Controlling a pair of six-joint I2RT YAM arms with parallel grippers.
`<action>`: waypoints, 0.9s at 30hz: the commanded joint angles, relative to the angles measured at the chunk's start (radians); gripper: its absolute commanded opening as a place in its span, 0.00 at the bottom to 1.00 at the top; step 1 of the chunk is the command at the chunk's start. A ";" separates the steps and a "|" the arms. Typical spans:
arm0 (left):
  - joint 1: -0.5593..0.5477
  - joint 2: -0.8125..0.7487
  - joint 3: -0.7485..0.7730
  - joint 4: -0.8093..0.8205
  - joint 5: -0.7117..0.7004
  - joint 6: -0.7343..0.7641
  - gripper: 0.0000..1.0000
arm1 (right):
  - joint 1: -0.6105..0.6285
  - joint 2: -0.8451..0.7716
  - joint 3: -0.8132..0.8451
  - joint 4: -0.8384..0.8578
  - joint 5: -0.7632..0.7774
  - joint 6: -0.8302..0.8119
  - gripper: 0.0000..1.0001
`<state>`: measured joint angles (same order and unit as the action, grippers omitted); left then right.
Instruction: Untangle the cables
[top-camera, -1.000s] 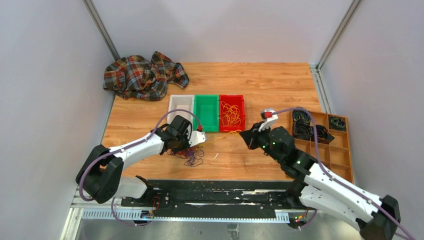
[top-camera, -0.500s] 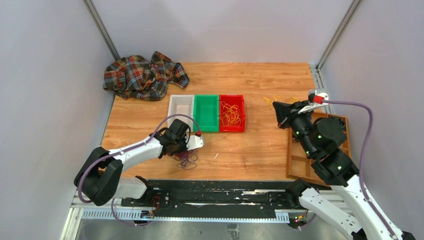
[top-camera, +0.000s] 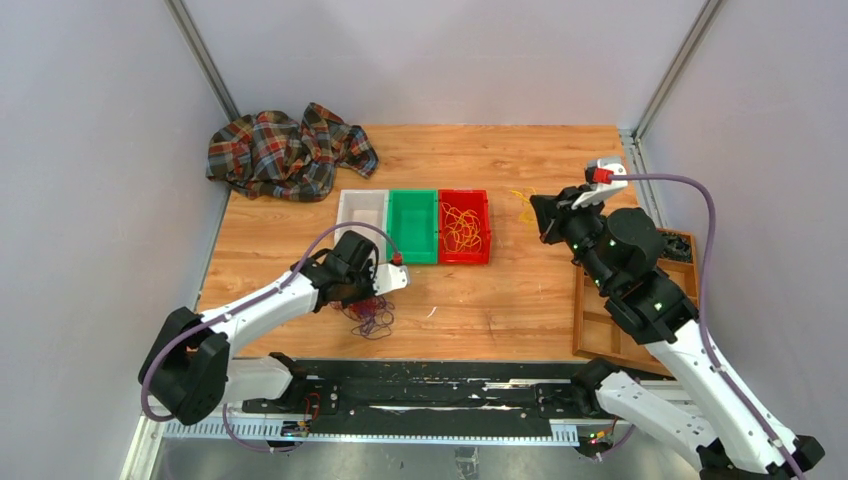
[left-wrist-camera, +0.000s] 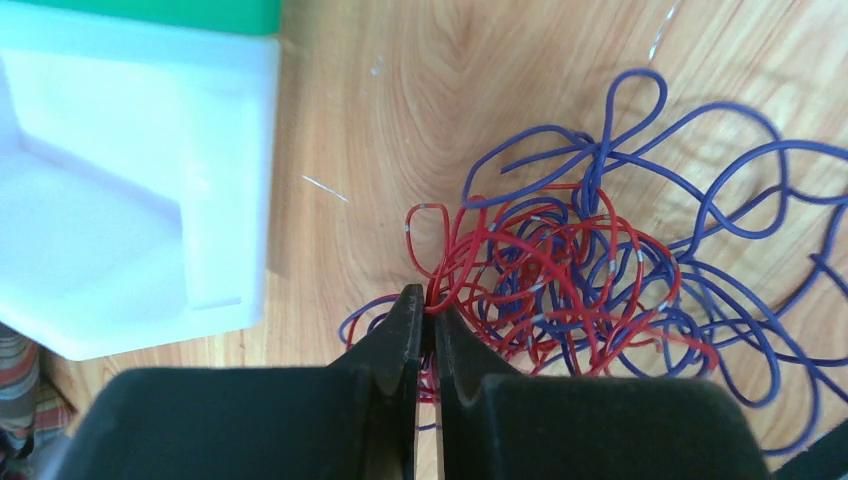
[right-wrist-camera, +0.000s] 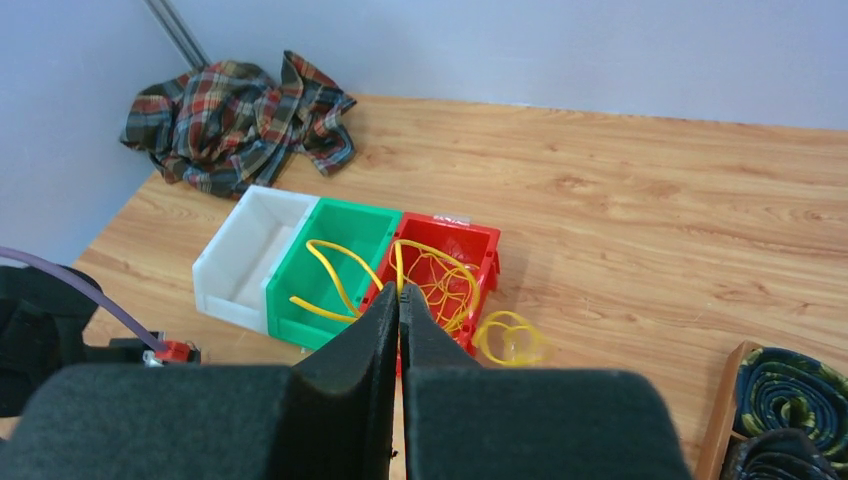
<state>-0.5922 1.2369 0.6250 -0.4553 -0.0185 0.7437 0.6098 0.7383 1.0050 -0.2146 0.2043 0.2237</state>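
My left claw (left-wrist-camera: 424, 305) is clenched on a loop of the red cable (left-wrist-camera: 452, 268). In the wrist view this loop stands straight up from my fingertips. The rest of the red cable lies mixed with the blue-purple cables (left-wrist-camera: 598, 165) in one heap on the wooden table (top-camera: 560, 160). The heap spreads to the right of the claw and is wider than it is high.

My right claw (right-wrist-camera: 400, 295) is closed on a yellow cable (right-wrist-camera: 322, 262), raised in the right half of the top view. From the tips the cable bends to the left in long arcs, and one small loop shows at the lower right of the tips.

In the middle of the top view stand the white bin (top-camera: 360, 196), green bin (top-camera: 413, 194) and red bin (top-camera: 464, 194) side by side. The red bin holds more yellow cables (top-camera: 460, 228).
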 joint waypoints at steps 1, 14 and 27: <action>0.000 -0.039 0.065 -0.080 0.092 -0.046 0.01 | -0.016 0.037 0.014 0.027 -0.065 0.004 0.01; 0.000 -0.052 0.176 -0.202 0.185 -0.091 0.11 | -0.023 0.243 0.012 0.137 -0.172 0.026 0.01; 0.000 -0.054 0.220 -0.260 0.222 -0.088 0.53 | -0.059 0.551 0.086 0.223 -0.224 0.012 0.01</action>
<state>-0.5922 1.1954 0.8062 -0.6853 0.1726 0.6552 0.5785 1.2308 1.0367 -0.0486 0.0093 0.2401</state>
